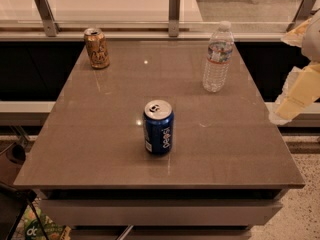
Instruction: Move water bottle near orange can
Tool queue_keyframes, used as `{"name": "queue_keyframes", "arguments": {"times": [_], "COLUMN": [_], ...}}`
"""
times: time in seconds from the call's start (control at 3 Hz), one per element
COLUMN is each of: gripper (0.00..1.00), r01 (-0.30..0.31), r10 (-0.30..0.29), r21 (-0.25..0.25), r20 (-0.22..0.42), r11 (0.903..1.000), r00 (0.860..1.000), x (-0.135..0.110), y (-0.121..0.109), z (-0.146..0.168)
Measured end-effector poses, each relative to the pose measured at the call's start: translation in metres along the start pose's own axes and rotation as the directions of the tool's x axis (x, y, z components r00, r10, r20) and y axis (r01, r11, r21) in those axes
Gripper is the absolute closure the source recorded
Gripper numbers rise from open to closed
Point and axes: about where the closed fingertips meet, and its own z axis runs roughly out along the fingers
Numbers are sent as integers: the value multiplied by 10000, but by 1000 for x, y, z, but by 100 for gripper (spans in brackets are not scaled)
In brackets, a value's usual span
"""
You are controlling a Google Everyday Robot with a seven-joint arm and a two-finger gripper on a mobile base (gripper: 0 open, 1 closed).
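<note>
Camera view, looking down across the table (90,144). Far right on it, upright and untouched: the water bottle (218,59), clear ribbed plastic, white cap, label band high on the body. Far left, near the back edge, the orange can (97,48), upright, well apart from the bottle. Nearer the front and roughly midway across, a blue can (158,127), also upright, clear of the straight line from bottle to orange can. Off the table's right edge, beside and somewhat in front of the bottle, the pincer (296,91) — pale, partly cut off by the frame, gripping nothing that shows, touching nothing on the table. Fully open.

Task not yet begun, judging by this layout. Probably a light, thin-walled bottle, with the fill level hard to make out. Likely to dent under a hard squeeze and to tip easily, being tall and narrow. Smooth plastic too, so some risk of slipping. Best taken around the ribbed body below the label — low to middle, where the ribs add stiffness and purchase — rather than at the cap. Then leftward along the back of the table, kept upright, and down just beside the orange can without knocking it.
</note>
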Motion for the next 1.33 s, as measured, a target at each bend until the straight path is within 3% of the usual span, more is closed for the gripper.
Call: {"name": "queue_keyframes", "arguments": {"times": [0.33,0.67,1.0,1.33], "gripper": [0,0,0,0], "r01": [-926,-1738,-2449,-2975], "r10": [899,1620,2204,2624], "r21": [278,418,319,59], "r20": [885,2021,3359,4550], "r11": [9953,9839,9690,9547], "r00": [9920,9659,9158,8509], "x": [5,2,-6,-21], "y": [-16,-31,-46,-58], "z": [6,22,50,76]}}
